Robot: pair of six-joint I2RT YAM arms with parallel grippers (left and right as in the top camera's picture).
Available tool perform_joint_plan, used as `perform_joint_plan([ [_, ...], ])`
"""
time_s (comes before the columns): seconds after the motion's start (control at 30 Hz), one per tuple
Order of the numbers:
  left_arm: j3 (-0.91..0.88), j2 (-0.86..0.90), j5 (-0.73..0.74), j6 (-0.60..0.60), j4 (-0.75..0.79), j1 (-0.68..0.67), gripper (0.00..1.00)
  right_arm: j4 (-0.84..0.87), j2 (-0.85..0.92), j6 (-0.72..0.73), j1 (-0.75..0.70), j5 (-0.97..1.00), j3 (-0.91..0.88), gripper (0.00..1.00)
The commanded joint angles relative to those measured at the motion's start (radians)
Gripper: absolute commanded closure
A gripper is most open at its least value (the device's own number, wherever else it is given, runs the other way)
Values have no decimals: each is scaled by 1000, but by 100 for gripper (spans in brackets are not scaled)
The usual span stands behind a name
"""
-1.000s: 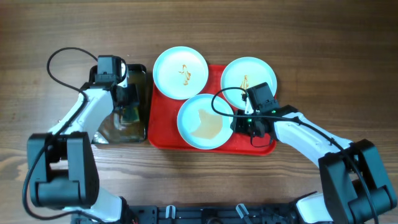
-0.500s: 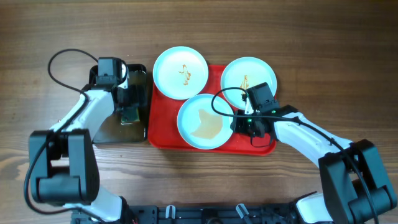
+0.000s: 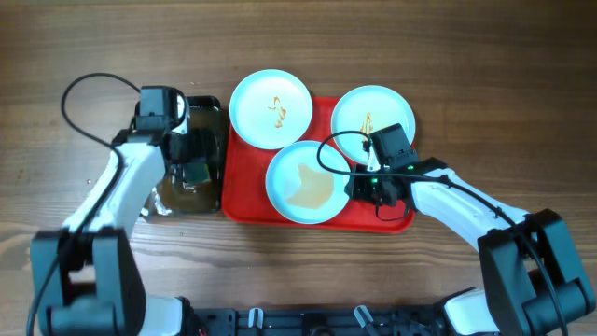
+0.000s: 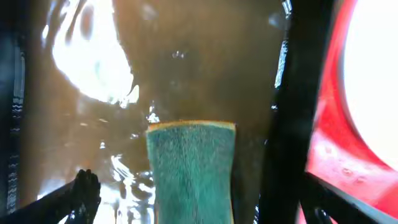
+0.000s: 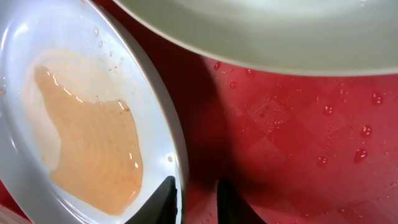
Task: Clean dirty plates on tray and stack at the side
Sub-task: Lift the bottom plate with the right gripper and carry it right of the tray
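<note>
The front plate lay on the red tray, with a brown smear spread across its centre. The rear-left plate overhung the tray's far left corner. The rear-right plate sat at the far right corner. Both rear plates carried brown squiggles.

The right gripper stood at the front plate's right rim, its fingers narrowly apart astride the edge. They did not clamp the rim.

The left gripper hung over the black tray beside the red one, jaws spread wide and holding nothing. A green sponge lay between them in brown water.
</note>
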Motion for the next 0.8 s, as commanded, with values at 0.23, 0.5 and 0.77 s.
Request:
perform_joint_plan([
  [0.23,-2,-74,76,-228,-190,0,0,-1,13,97,37,-49,-13,78],
  [0.5,-2,-74,76,-228,-191,0,0,-17,-12,92,45,-28,-1,96],
  [0.77,-2,-74,76,-228,-190,0,0,-84,-341,29,45,220,16,96],
])
